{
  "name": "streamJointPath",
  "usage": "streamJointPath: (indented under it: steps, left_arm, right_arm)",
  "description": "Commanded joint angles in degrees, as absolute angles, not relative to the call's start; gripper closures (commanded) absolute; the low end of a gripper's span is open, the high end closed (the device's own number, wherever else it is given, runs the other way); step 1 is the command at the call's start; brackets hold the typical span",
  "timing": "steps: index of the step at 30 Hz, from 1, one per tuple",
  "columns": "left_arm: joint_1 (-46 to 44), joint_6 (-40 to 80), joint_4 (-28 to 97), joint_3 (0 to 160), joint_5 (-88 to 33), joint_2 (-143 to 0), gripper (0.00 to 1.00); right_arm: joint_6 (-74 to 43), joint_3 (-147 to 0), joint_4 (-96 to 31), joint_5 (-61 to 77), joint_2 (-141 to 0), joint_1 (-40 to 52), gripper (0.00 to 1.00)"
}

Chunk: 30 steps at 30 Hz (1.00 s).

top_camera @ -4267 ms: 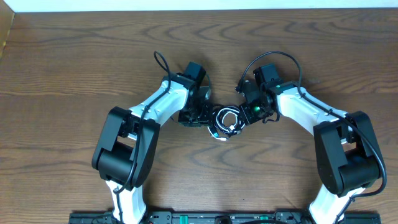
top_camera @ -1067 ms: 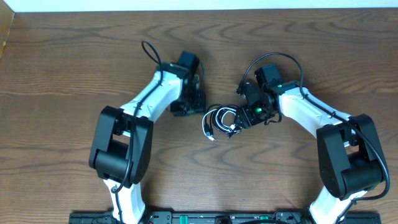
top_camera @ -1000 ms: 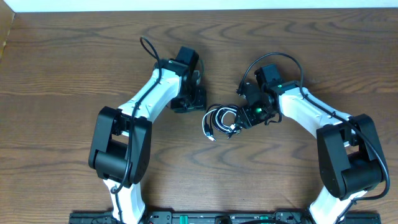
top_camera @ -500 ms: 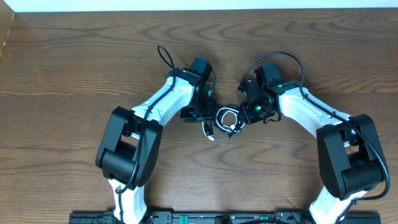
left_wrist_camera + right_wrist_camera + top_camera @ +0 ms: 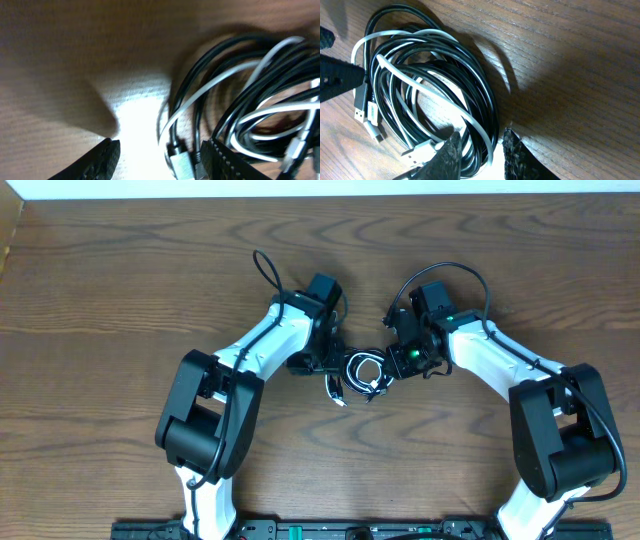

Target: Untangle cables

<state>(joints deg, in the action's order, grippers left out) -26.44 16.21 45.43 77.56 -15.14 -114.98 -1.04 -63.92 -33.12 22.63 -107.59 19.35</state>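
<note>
I am taking hold of the cables, coiled on the counter between my arms. The right claw pinches their edge; the left claw is spread around strands. Next, I think, I close it and pull gently.

Dark wood-grain table, pale strip along its far edge

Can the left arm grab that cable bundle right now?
Probably yes: the left gripper stands open at the coil of thin black and white cables, some strands between its fingers.
</note>
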Motion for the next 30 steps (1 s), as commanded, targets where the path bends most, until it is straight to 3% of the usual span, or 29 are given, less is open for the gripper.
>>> streamJointPath:
  steps: [1, 30]
  left_arm:
    - [-27.4, 15.3, 46.7, 76.2, -14.3, -115.7, 0.43]
    - [-31.7, 20.7, 46.6, 74.3, -9.5, -115.7, 0.44]
  right_arm:
    - [-1.7, -64.4, -33.0, 22.7, -106.1, 19.6, 0.76]
    - [-1.7, -64.4, -33.2, 22.6, -106.1, 19.6, 0.73]
